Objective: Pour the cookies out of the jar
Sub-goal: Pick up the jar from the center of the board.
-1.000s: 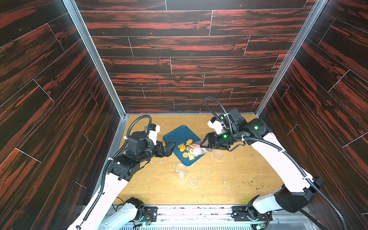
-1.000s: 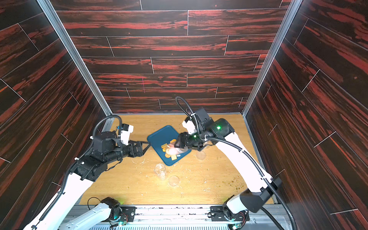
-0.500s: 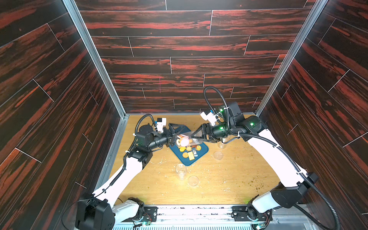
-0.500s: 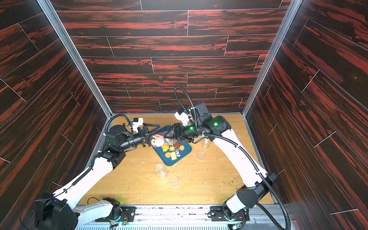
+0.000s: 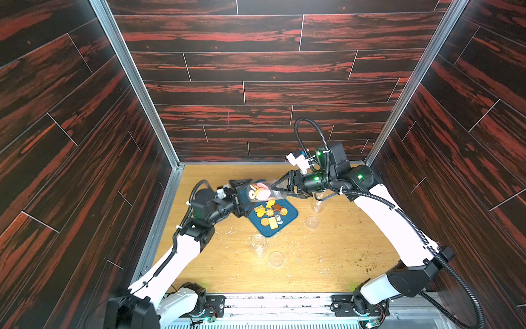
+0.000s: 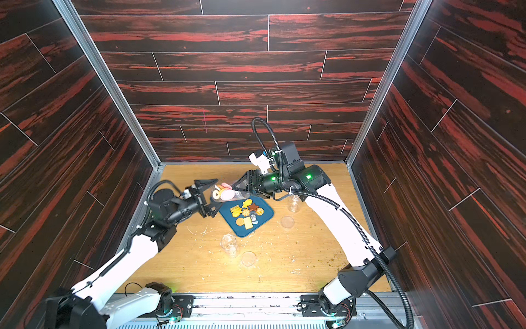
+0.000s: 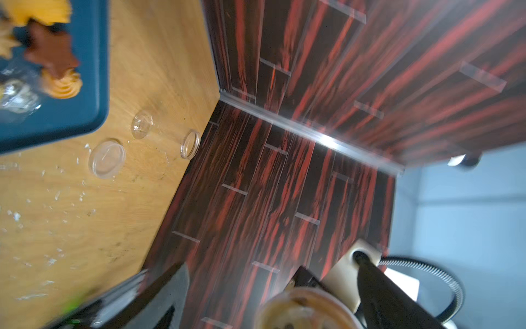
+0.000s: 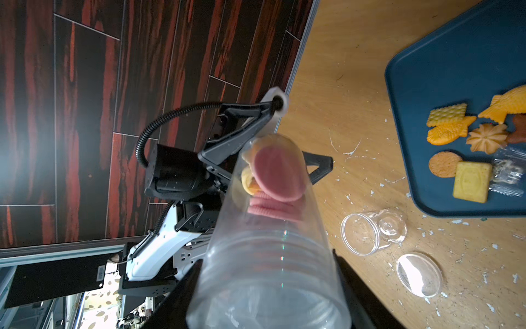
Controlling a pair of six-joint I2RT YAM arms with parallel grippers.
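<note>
Pink cookies [image 5: 261,193] bunched at the 9 o'clock end of the clear jar [image 5: 274,194], held on its side in the air above the 11 o'clock edge of the blue tray [image 5: 291,218]. More cookies loose on that tray. Right pincer [image 5: 278,191] clamped on the jar from 3 o'clock. Left pincer [image 5: 243,196] spread wide around its 9 o'clock end, with a gap showing beside it.

A light wooden tabletop [image 5: 336,256], strewn with pale flecks, is boxed in behind and on both sides by dark, red-streaked wood-grain wall panels [image 5: 256,71], which meet at aluminium posts [image 5: 134,82] above its rear corners, with a metal rail [image 5: 284,302] along its front edge.
</note>
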